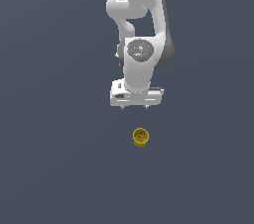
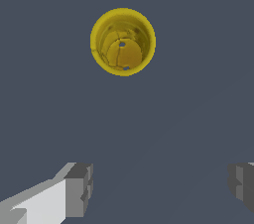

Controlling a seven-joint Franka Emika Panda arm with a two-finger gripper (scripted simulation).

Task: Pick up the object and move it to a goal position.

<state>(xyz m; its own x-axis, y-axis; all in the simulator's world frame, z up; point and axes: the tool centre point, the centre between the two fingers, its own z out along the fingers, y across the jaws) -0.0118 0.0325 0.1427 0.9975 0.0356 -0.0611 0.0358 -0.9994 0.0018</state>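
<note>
Over the flat, dark grey-blue floor [image 1: 54, 168], the glossy white Franka arm [image 1: 141, 25] is hanging with its white gripper [image 1: 135, 107] spread wide and holding nothing. The small yellow cup-like cylinder [image 1: 140, 137], smooth-walled and hollow, is standing upright near the fingertips [image 2: 79, 188], ungrasped; reaching, gripping, lifting and carrying to the goal are all remaining, I judge.

Small yellow hollow cup [image 1: 140, 137], upright with its open top facing up, resting alone on the dark grey surface.
</note>
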